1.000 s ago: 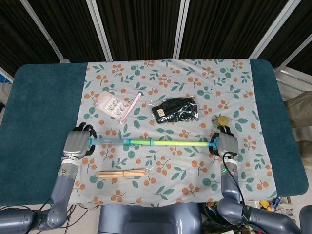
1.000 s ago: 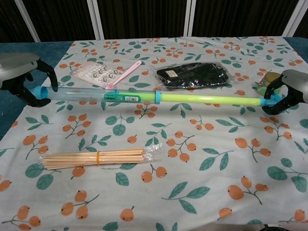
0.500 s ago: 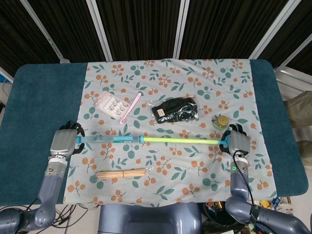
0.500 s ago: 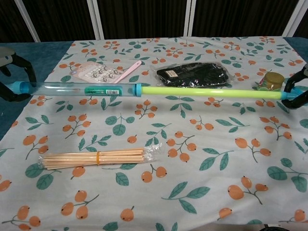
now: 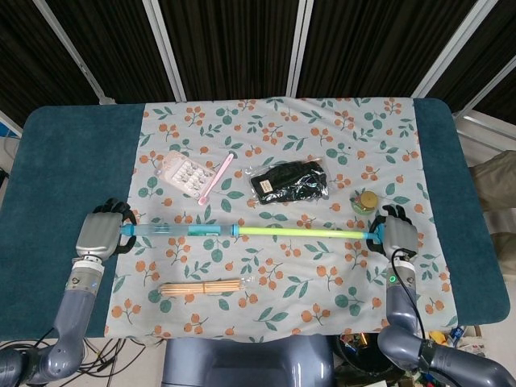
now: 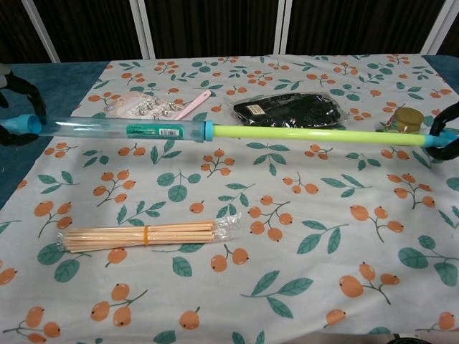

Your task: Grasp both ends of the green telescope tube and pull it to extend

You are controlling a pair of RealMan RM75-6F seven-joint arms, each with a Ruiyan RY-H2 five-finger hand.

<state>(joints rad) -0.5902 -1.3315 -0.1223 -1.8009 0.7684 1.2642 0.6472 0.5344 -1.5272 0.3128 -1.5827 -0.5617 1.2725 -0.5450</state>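
Observation:
The telescope tube (image 5: 242, 230) (image 6: 237, 132) is held stretched above the flowered cloth, a clear blue-capped sleeve on the left and a yellow-green inner tube on the right. My left hand (image 5: 101, 234) (image 6: 16, 107) grips the blue left end. My right hand (image 5: 395, 234) (image 6: 448, 132) grips the blue cap at the right end. In the chest view both hands sit at the frame edges, mostly cut off.
A bundle of wooden sticks (image 5: 205, 287) (image 6: 143, 236) lies in front of the tube. Behind it are a card of studs (image 5: 182, 172), a pink spoon (image 5: 216, 178), a black packet (image 5: 290, 182) (image 6: 290, 112) and a small jar (image 5: 367, 200) (image 6: 406, 118) close to my right hand.
Both hands have moved apart, left hand leftward and right hand rightward. The tube has grown longer, with more of the green inner tube drawn out of the clear sleeve.

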